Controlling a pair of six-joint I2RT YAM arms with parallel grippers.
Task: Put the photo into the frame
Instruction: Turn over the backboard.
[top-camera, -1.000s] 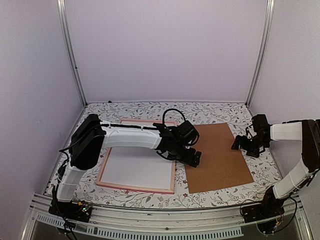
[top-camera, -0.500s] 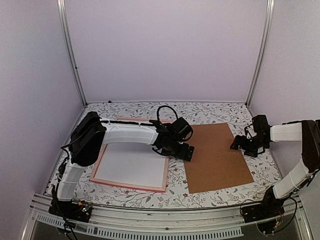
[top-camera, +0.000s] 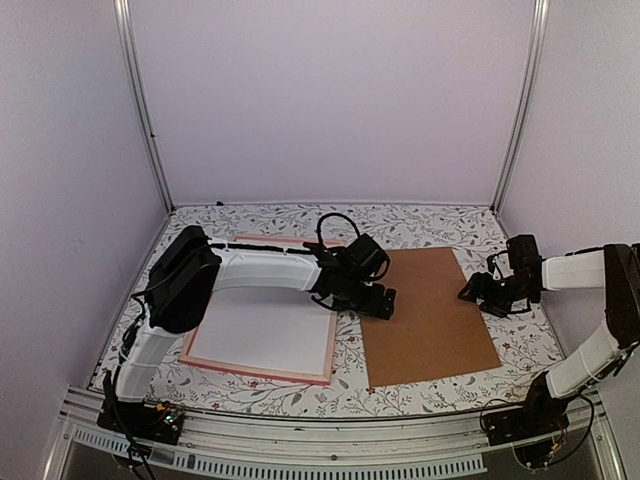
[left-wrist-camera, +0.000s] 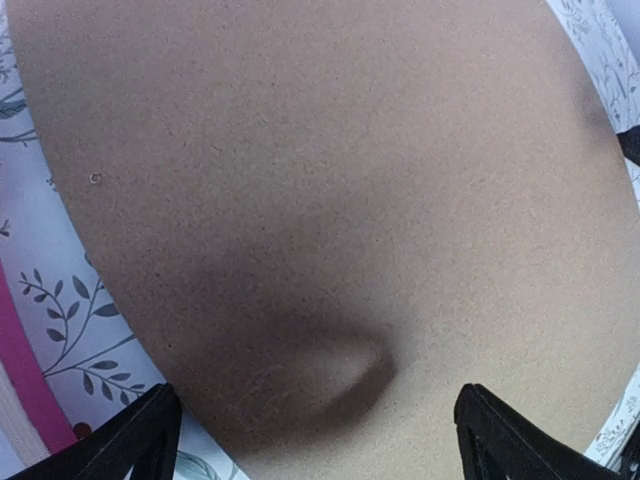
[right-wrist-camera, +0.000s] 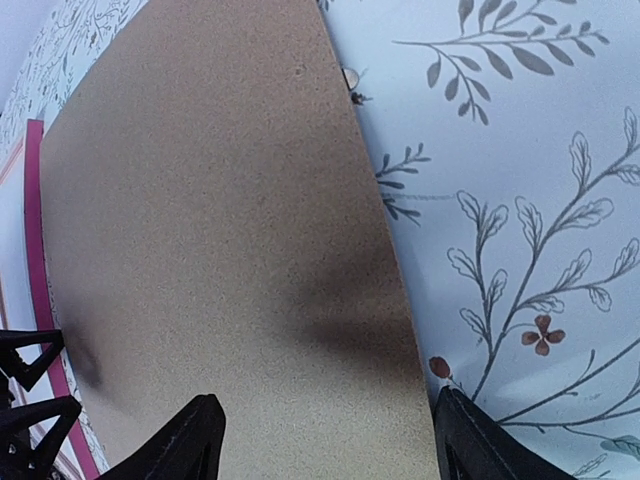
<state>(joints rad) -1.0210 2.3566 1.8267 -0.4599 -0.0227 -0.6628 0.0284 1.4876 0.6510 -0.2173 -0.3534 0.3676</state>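
Brown photo lies beside the pink frame (top-camera: 260, 370); left fingers (left-wrist-camera: 130, 440) and right fingers (right-wrist-camera: 195, 440) gape empty.

photo: brown hardboard, matt, finely speckled grain
frame (top-camera: 255, 371): pink rim, smooth, material unclear
white panel (top-camera: 265, 335): plain and smooth
bench (top-camera: 430, 225): pale covering printed with leafy sprigs, matt
left arm (top-camera: 260, 270): smooth white shell, black joints
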